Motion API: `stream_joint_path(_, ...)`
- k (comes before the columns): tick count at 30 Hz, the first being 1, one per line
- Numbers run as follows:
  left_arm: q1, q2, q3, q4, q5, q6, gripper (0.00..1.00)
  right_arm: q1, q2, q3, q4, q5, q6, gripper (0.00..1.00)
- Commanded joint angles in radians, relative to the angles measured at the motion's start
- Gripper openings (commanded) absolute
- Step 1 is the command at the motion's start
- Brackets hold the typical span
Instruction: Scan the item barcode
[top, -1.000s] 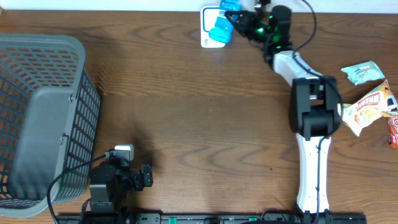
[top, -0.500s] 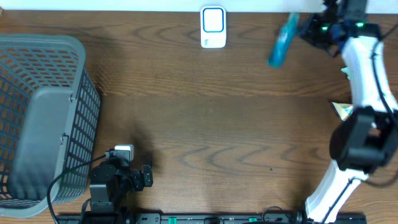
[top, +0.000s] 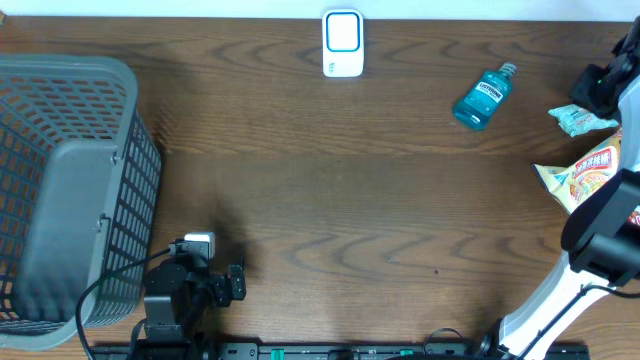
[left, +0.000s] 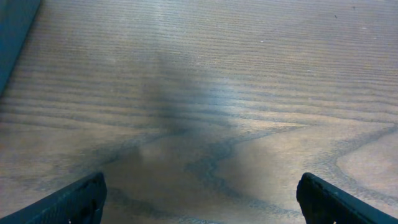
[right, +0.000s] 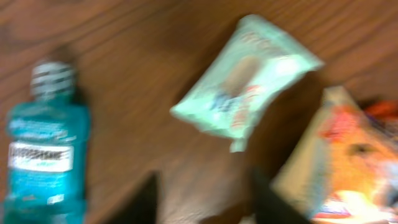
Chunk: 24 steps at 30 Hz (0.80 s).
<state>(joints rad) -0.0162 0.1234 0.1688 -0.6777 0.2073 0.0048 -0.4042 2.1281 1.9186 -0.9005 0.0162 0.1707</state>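
Wooden counter: bottle lies loose near packet. Right jaws parted, empty; left jaws wide. Bottle may roll, hiding barcode.

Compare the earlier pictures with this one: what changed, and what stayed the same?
The right gripper carried the bottle rightward from the scanner, released it onto the table, and swung on over the packets. Scanner, basket and left gripper are unchanged.

Overhead, even light is falling brightly. In the right wrist view, motion blur is smearing the bottle and packet. Pale glare and a soft shadow are lying across the desk.
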Motion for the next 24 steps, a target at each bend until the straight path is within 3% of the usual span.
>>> stream_joint_path(1,0.000,-0.002,-0.005,-0.012,0.001,0.010,0.98,0.074,0.002,-0.004,0.002,-0.169,0.011,0.65)
stream_joint_path(3,0.000,-0.002,-0.005,-0.012,0.001,0.010,0.98,0.123,0.004,-0.004,-0.001,-0.129,0.054,0.94)
stream_joint_path(4,0.000,-0.002,-0.005,-0.012,0.001,0.010,0.98,0.148,0.006,-0.004,-0.001,-0.094,0.087,0.99)
stream_joint_path(8,0.000,-0.002,-0.005,-0.011,0.001,0.010,0.98,0.275,0.040,-0.004,0.011,0.119,0.238,0.99)
stream_joint_path(15,0.000,-0.002,-0.005,-0.012,0.001,0.010,0.98,0.446,0.138,-0.004,0.034,0.456,0.362,0.99)
stream_joint_path(24,0.000,-0.002,-0.005,-0.012,0.001,0.010,0.98,0.462,0.262,-0.004,0.033,0.504,0.526,0.99)
